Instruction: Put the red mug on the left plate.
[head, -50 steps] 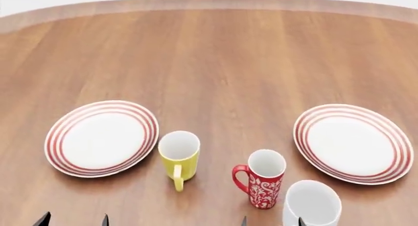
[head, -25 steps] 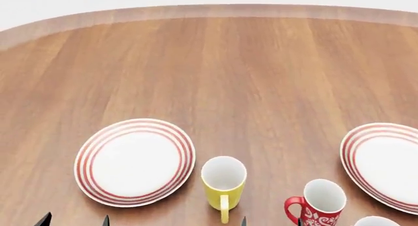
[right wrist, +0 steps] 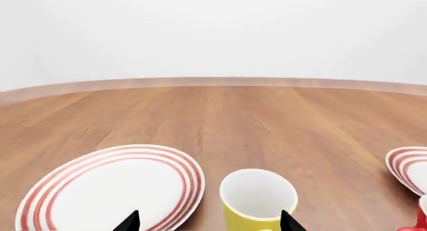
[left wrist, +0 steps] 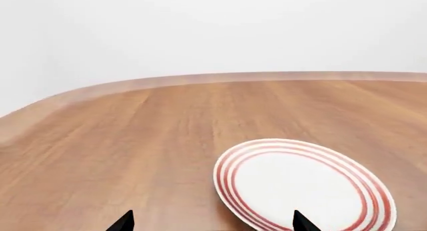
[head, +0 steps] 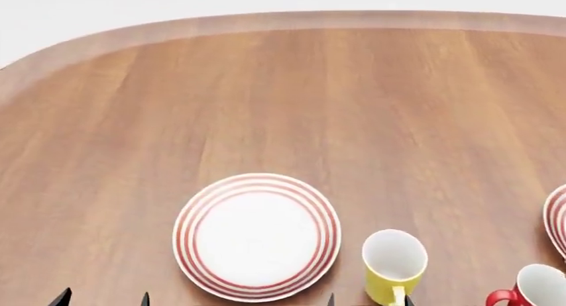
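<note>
While both grippers are hanging low with tips spread apart and gripping nothing, the red mug (head: pixel 536 287) is standing upright to the right of the right gripper (head: pixel 369 300). The left plate (head: pixel 256 236) is lying between the two grippers, ahead of the left gripper (head: pixel 102 297), on the worktop (head: pixel 283 101), the yellow mug (head: pixel 394 263) standing just beside it.

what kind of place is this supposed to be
Probably a simulated dining or kitchen table setup: a wide wooden table set with a red-ringed plate, a yellow mug and a red mug, against blank white surroundings.
</note>
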